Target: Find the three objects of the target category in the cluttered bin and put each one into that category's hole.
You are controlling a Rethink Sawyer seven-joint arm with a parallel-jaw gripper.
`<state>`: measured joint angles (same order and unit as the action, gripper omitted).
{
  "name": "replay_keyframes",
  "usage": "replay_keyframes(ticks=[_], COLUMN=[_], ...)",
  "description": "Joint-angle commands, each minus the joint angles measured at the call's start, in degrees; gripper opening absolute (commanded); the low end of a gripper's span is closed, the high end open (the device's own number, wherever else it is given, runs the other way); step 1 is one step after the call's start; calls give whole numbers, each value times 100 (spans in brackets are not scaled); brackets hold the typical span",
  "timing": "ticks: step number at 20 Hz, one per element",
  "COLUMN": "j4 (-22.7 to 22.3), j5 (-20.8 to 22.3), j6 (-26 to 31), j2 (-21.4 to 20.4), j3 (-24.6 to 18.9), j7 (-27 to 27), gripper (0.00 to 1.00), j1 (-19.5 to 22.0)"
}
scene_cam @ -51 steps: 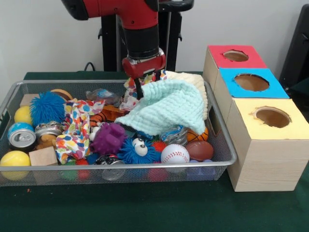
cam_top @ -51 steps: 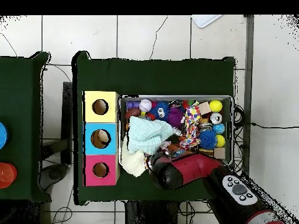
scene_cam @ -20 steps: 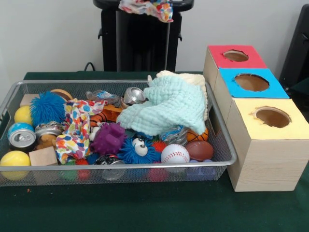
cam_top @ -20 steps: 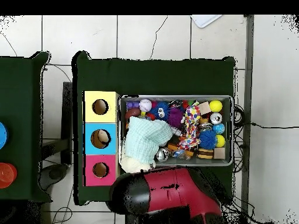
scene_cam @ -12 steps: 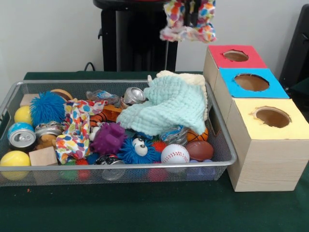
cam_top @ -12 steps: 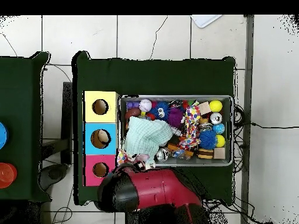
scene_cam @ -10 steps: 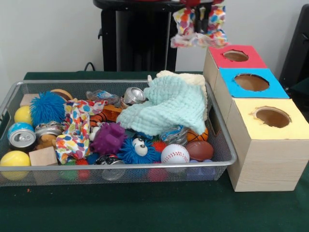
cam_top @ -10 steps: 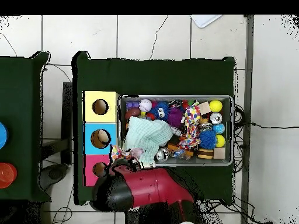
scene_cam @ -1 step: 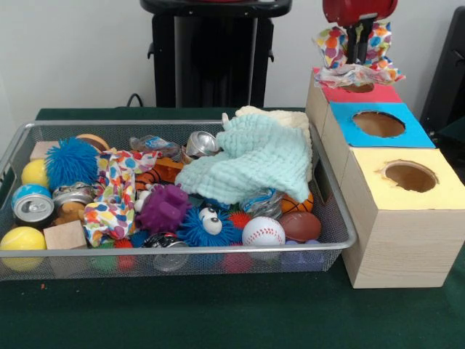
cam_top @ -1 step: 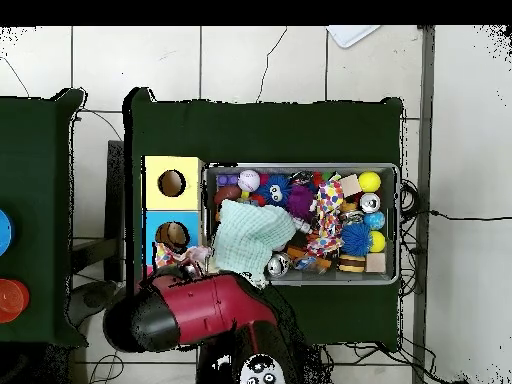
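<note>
My gripper (scene_cam @ -1 step: 356, 55) hangs over the red box (scene_cam @ -1 step: 381, 94) at the far end of the row, shut on a white cloth with coloured dots (scene_cam @ -1 step: 354, 52). The cloth's lower folds hang just over the red top and hide part of its hole. In the overhead view the red arm (cam_top @ -1 step: 195, 310) covers the red box, and the dotted cloth (cam_top @ -1 step: 180, 258) shows at its edge. In the wire bin (scene_cam @ -1 step: 182, 251) lie a mint knitted cloth (scene_cam @ -1 step: 251, 160), a cream cloth (scene_cam @ -1 step: 290, 120) under it, and a second dotted cloth (scene_cam @ -1 step: 116, 189).
The blue box (scene_cam @ -1 step: 378, 125) and the yellow box (scene_cam @ -1 step: 410, 177) stand beside the red one, holes uncovered. The bin also holds cans (scene_cam @ -1 step: 30, 205), balls (scene_cam @ -1 step: 263, 231), fuzzy toys (scene_cam @ -1 step: 163, 207) and wooden blocks (scene_cam @ -1 step: 65, 235). The bin (cam_top @ -1 step: 395, 225) sits right of the boxes from overhead.
The gripper lifted the dotted cloth out of the bin's back and carried it sideways to above the red box. A crushed can at the bin's back became visible.
</note>
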<state>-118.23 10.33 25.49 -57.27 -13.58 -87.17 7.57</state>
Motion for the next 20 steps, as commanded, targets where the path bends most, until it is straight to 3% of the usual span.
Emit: replay_keyframes(ticks=[1, 7, 9, 20], j4=[774, 1201, 1525, 2316], j5=[-368, -417, -462, -776], j6=[533, 99, 205, 338], j2=[270, 667, 875, 1330], j3=[391, 751, 845, 1394], j7=[-1431, -1698, -1699, -1785], gripper=[0, 0, 0, 0], j1=[-58, -455, -548, -954])
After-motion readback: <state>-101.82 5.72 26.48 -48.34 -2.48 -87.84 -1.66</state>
